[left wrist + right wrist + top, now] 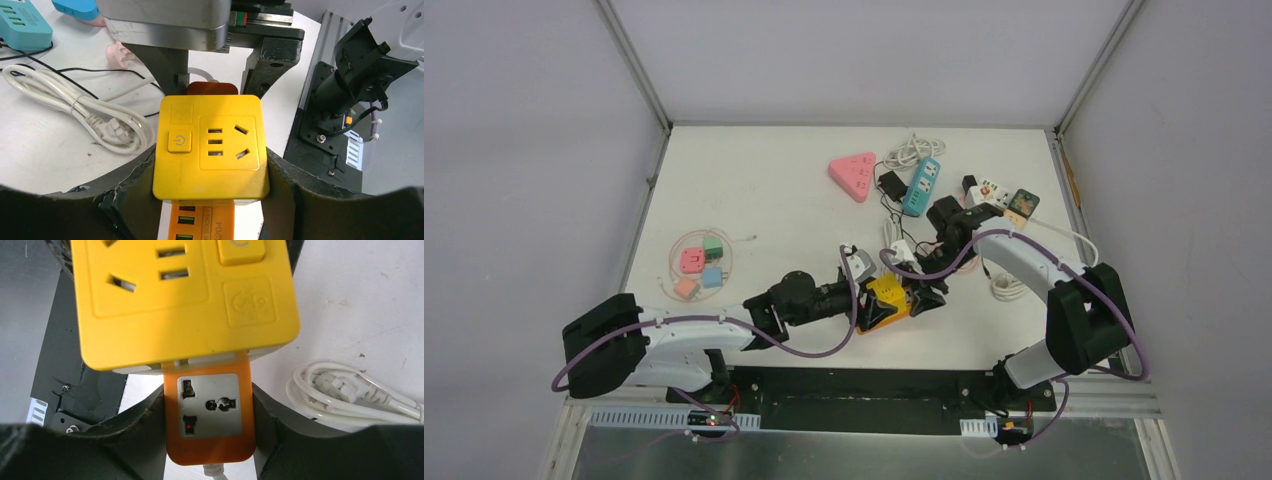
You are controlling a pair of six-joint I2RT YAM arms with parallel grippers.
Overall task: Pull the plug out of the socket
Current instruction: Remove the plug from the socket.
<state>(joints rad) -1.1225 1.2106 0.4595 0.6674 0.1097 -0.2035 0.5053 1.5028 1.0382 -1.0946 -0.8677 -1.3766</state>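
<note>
A yellow cube plug adaptor [886,292] sits plugged on top of an orange power strip socket [879,318] near the table's front middle. My left gripper [210,185] is shut on the yellow cube [210,147], its fingers [130,195] pressing both sides; the orange strip [202,220] shows beneath. My right gripper [210,427] is shut on the orange strip [210,410] at its cable end, with the yellow cube [180,300] just beyond. The two grippers [864,297] [921,297] face each other. The plug's pins are hidden.
A coiled white cable [345,390] lies right of the strip. A teal power strip [922,186], a pink triangular socket [854,175] and small adaptors [994,192] lie at the back. Several small coloured adaptors [701,262] lie at the left.
</note>
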